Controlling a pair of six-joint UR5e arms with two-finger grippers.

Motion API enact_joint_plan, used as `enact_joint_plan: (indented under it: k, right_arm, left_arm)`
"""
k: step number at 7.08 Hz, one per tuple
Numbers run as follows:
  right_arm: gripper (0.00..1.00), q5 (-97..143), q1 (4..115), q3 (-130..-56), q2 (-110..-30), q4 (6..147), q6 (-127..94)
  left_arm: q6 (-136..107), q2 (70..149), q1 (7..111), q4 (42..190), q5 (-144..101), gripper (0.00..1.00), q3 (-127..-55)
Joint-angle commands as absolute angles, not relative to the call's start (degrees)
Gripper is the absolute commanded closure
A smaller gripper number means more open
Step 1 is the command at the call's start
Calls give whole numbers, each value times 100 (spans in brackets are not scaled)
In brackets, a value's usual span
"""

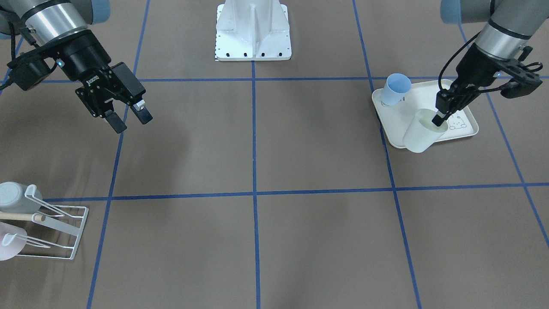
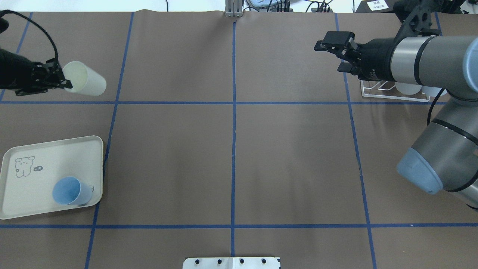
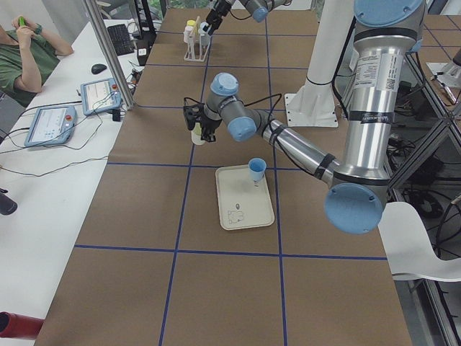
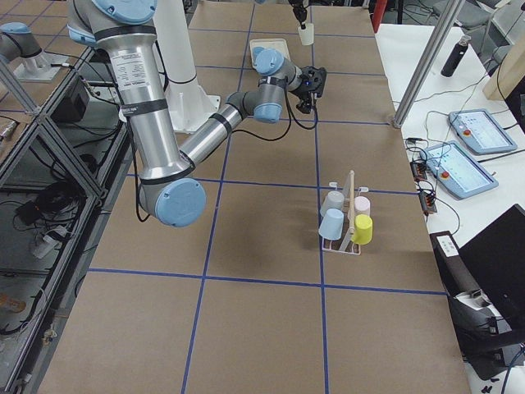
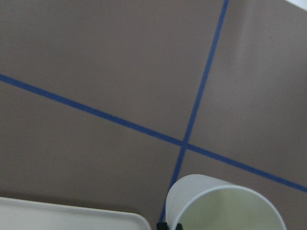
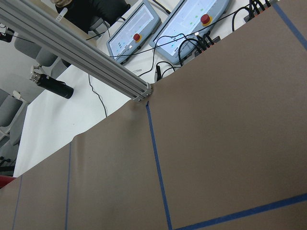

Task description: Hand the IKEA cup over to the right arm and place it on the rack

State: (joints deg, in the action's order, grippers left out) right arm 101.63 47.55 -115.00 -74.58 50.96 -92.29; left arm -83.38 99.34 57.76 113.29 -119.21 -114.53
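Note:
The IKEA cup (image 2: 86, 79) is cream-white and hangs tilted in the air, its rim pinched by my left gripper (image 2: 65, 83). In the front-facing view the cup (image 1: 421, 135) hangs over the near edge of the cream tray (image 1: 388, 128), with the left gripper (image 1: 439, 118) shut on its rim. The left wrist view shows the cup's open mouth (image 5: 225, 206) at the bottom. My right gripper (image 1: 132, 121) hovers open and empty above the table, clear of the white wire rack (image 2: 392, 96), also seen low at the table's corner (image 1: 60, 234).
A blue cup (image 2: 71, 191) stands on the rabbit-print tray (image 2: 56, 160). The rack (image 4: 344, 234) holds several cups, among them a grey one (image 1: 13, 197) and a pink one (image 1: 8, 244). A person sits at a side desk (image 3: 29, 50).

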Motion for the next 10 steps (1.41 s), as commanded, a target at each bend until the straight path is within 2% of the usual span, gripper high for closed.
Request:
enact_joint_plan:
  k: [1,2,4,5,8,10]
  right_arm:
    - [0,10222,4746,-11357,-7444,4417,-9945]
    - [0,10213,4711,-11129,-7436,3829,-10358]
    - [0,10178,4579,-10803,-7401,3000,-10896]
    - [0,10178,4570,-10636,-7131,2980,-11081]
    - [0,10073,4448,-10591,-6865,2945,-11426]
    - [0,9609,4150,-10512,-6829,2394,-11478]
  left_arm:
    - [-9654,10869,5635,11408,-11918,100,-11285]
    - [-10286,11081,5495,11782,-11874,100,-11155]
    - [-11813,11144,5293,14041,-11377,100,-10271]
    - [-12352,11284,4986,14732,-10851,100,-9996]
    - [-13225,11724,3774,15919,-8858,100,-9801]
    - [-13534,12082,3097,17334,-7661,100,-9023]
